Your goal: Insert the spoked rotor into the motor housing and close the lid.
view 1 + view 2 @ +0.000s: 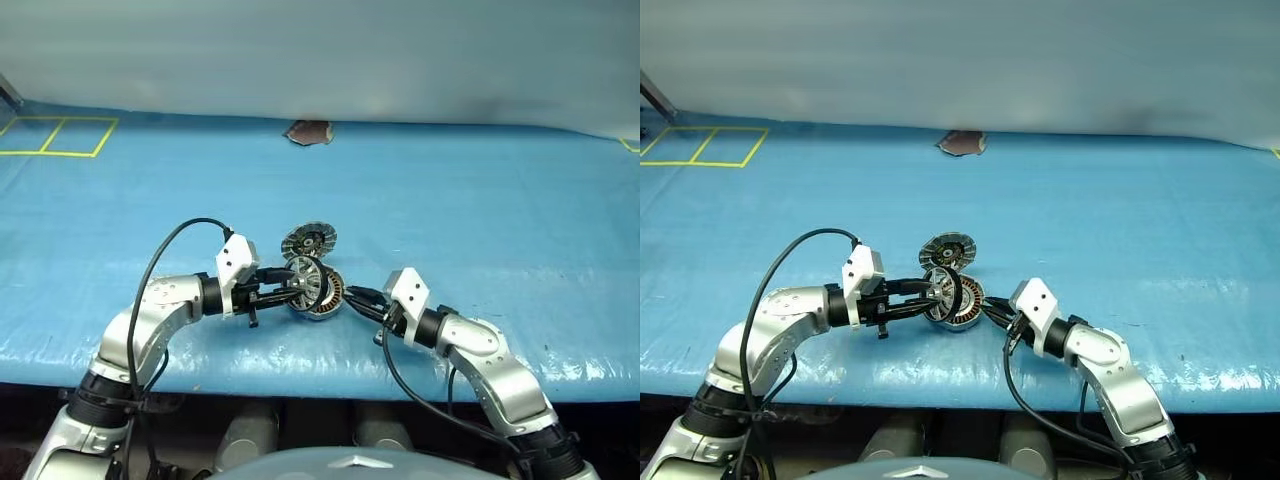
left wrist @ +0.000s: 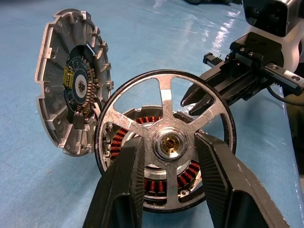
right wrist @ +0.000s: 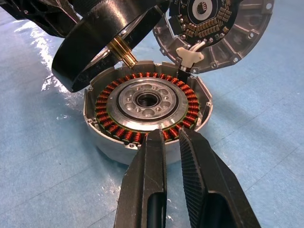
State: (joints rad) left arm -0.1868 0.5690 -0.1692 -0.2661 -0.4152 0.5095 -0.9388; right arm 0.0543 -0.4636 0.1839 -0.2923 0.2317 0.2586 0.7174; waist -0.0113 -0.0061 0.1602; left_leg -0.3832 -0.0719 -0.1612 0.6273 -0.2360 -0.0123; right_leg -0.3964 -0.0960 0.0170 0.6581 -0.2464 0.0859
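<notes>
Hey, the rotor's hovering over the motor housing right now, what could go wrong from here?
1. The spoked rotor, held by the left gripper, sits tilted above the motor housing; its brass shaft may miss the centre bearing and scrape the copper windings.
2. The right gripper, shut, rests at the housing's rim; a push might slide the housing.
3. The open lid stands close behind, so the rotor might knock it.

Silver arms, white wrists, black cables
</notes>
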